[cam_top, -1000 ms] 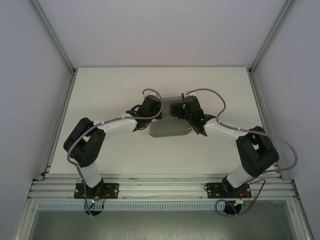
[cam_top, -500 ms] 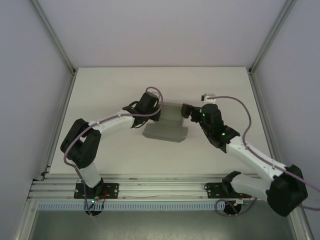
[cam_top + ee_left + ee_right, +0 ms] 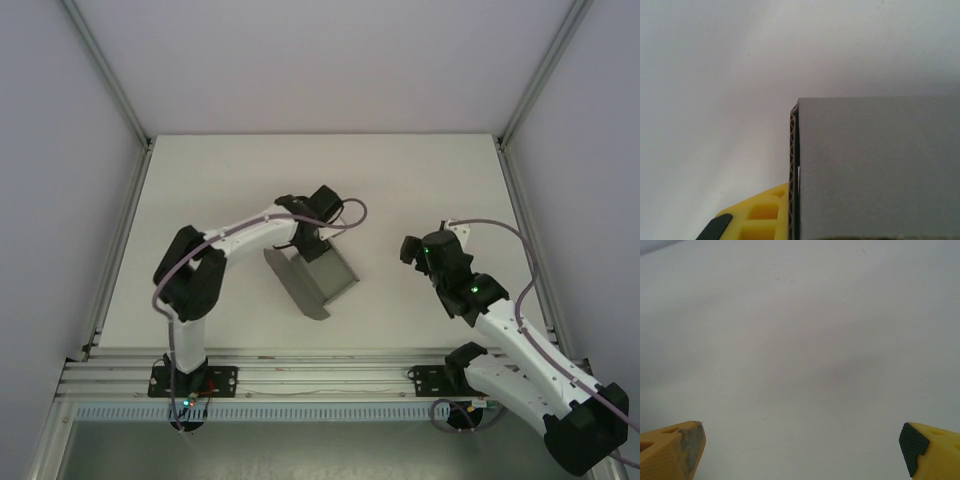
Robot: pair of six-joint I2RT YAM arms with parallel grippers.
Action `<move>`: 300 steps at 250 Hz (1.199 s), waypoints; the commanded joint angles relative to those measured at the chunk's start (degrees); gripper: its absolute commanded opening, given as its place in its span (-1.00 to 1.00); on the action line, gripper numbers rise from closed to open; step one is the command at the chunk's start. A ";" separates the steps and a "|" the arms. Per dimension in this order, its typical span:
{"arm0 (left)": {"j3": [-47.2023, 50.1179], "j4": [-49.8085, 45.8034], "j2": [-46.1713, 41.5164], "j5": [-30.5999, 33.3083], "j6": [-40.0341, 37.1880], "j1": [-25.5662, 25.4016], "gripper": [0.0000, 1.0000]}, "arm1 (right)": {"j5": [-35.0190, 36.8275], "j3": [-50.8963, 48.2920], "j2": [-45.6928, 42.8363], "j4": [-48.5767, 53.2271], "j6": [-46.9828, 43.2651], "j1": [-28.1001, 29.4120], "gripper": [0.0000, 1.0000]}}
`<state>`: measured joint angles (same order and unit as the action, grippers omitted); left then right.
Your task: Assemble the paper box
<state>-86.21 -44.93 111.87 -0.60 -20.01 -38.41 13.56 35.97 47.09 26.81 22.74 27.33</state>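
The grey paper box lies partly folded on the white table, turned at an angle, with walls raised along two sides. My left gripper is shut on its far wall. In the left wrist view a yellow finger presses the corrugated edge of the paper box, which hides the other finger. My right gripper stands open over bare table to the right of the box, well apart from it. Its two yellow fingertips sit wide at the frame's corners with nothing between them.
White walls and aluminium posts enclose the table on three sides. An aluminium rail with the arm bases runs along the near edge. Bare table surface lies between the box and the right arm.
The right gripper has let go of the box, opened wide and drawn back to the right. The left arm has swung the box round, so it now lies diagonally, nearer the front.
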 commanded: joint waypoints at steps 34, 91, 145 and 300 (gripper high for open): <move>-11.53 -7.35 14.78 11.74 -9.31 -2.73 -1.00 | 0.82 0.51 0.16 2.45 -1.11 -0.57 1.00; -15.72 -0.09 19.63 15.63 -18.01 -5.23 -1.00 | 0.29 0.14 0.37 3.12 -1.19 -1.31 1.00; -17.30 -2.37 17.14 13.62 -21.51 -5.78 0.21 | -4.21 -1.03 -0.07 1.83 -2.41 -2.75 1.00; -5.56 23.08 -12.08 3.01 -3.01 2.09 1.00 | -24.74 0.69 5.35 -9.68 -24.68 -4.12 0.97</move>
<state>-97.45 -35.94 108.14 4.54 -37.56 -41.71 -3.88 35.11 48.03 23.57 9.93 23.42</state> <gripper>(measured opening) 0.998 0.995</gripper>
